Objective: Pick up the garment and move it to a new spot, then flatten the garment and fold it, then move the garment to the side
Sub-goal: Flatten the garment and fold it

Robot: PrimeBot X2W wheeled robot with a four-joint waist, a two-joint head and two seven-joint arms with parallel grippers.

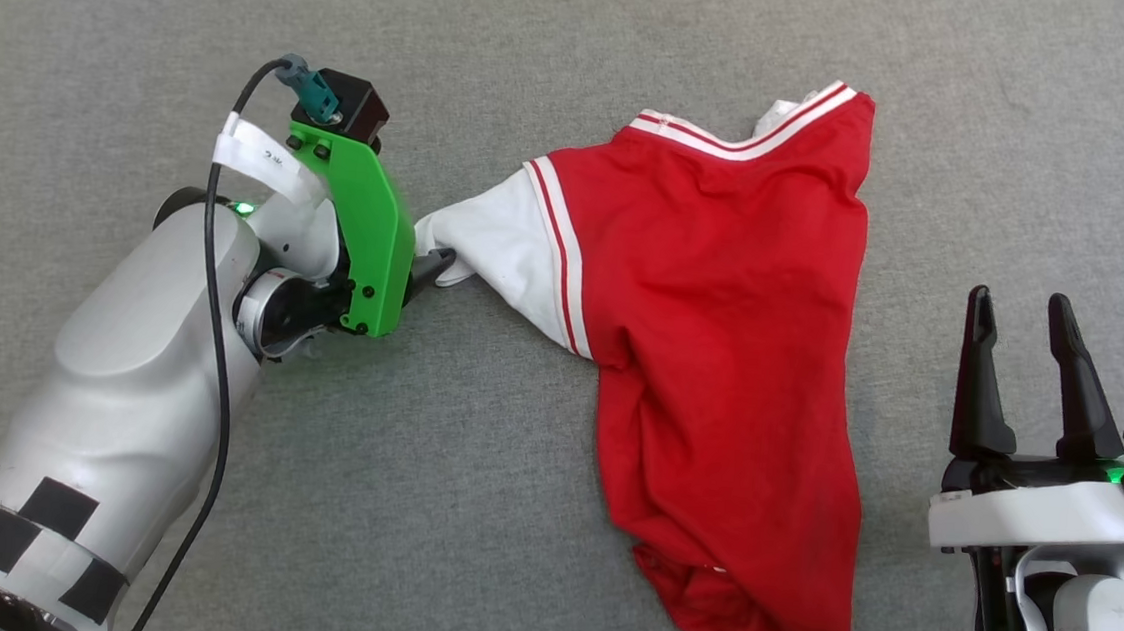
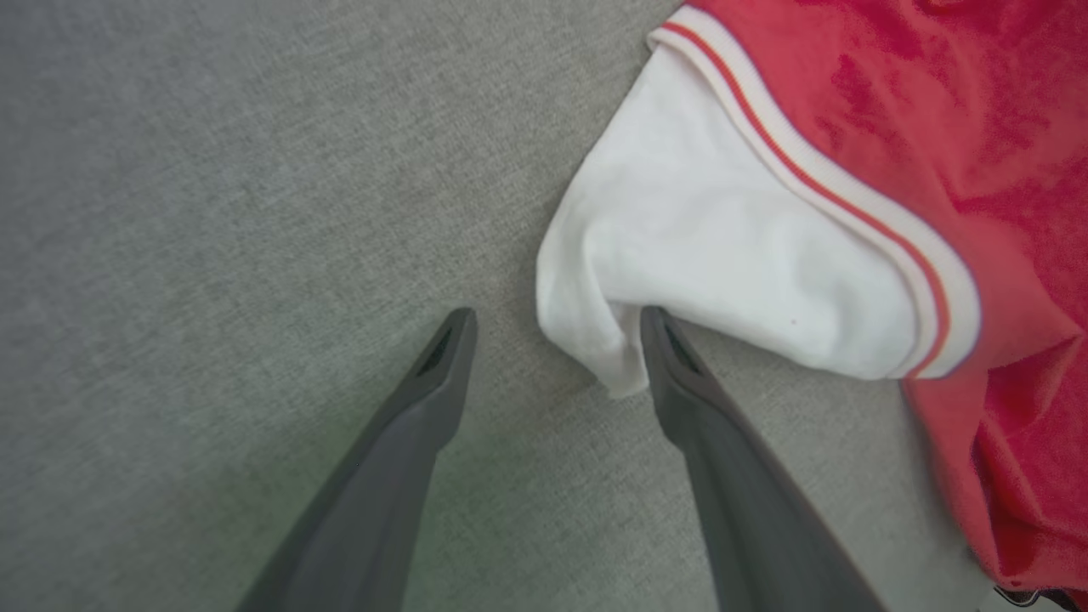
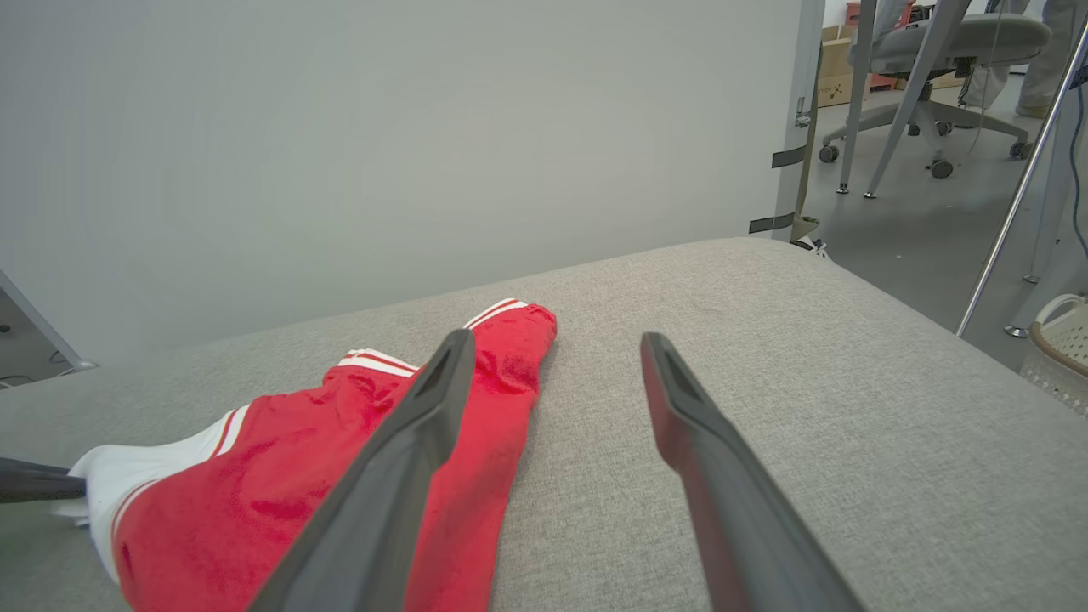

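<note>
Here, the left gripper point(image 2: 557, 319) stands wide open, gripping nothing. The crumpled red jersey garment point(image 1: 722, 318) lies on the grey fabric surface point(image 1: 471, 449) ahead of it, its white sleeve point(image 2: 722, 255) touching one fingertip point(image 2: 661, 340), apparently aligned for a sleeve grasp. The right gripper point(image 1: 1019, 301) stands open, clear of the cloth.

Soft matt cloth garment point(image 1: 722, 318), coarse-woven upholstery point(image 1: 470, 469), glossy green plastic bracket point(image 1: 368, 230), smooth white arm shell point(image 1: 138, 352)
</note>
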